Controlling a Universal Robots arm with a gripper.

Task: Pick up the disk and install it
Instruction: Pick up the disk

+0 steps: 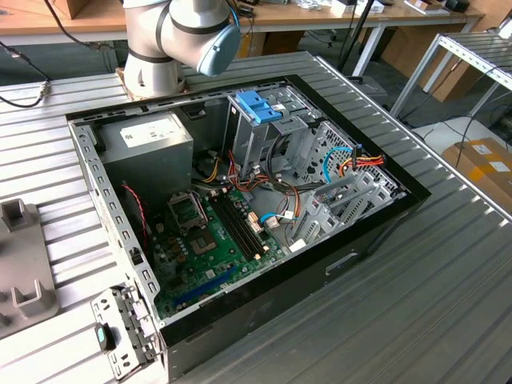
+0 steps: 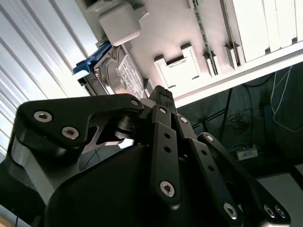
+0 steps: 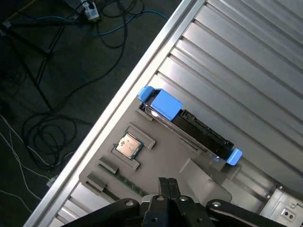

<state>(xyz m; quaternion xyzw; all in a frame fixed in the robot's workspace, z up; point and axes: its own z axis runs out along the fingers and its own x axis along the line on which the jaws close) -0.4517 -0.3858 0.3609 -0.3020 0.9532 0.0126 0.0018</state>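
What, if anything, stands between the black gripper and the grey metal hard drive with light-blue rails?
Nothing visible: in the first wrist view, bare grey holder plate lies between the gripper and the hard drive.
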